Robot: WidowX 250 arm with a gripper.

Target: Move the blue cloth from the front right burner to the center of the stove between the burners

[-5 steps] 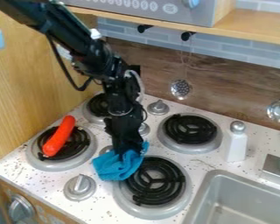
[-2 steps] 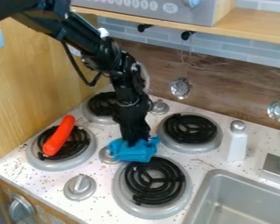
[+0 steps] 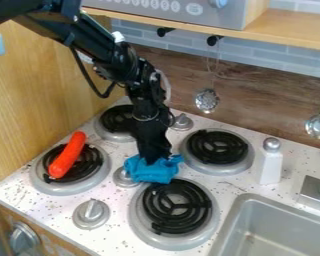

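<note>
Cam view: toy kitchen, wood panel w/ grey-blue tiles above, wood side wall at L, shelf up top. Hand hangs approx. mid-bench, closed on blue cloth, fabric bunched round its tip. Cloth sits btwn small metal knob & front R burner, right by the burner's back edge; can't tell if it touches the coil.

Handling (my est.): cloth v. light, soft, floppy; no real slip or breakage risk, but loose edges may drag or snag on knob/coil. Best hold = thick bunched middle; a thin corner would let the rest trail.

Bench: white, speckled, prob. hard & smooth btwn raised burners. Red sausage lies on front L burner; white shaker upright nr sink.
</note>
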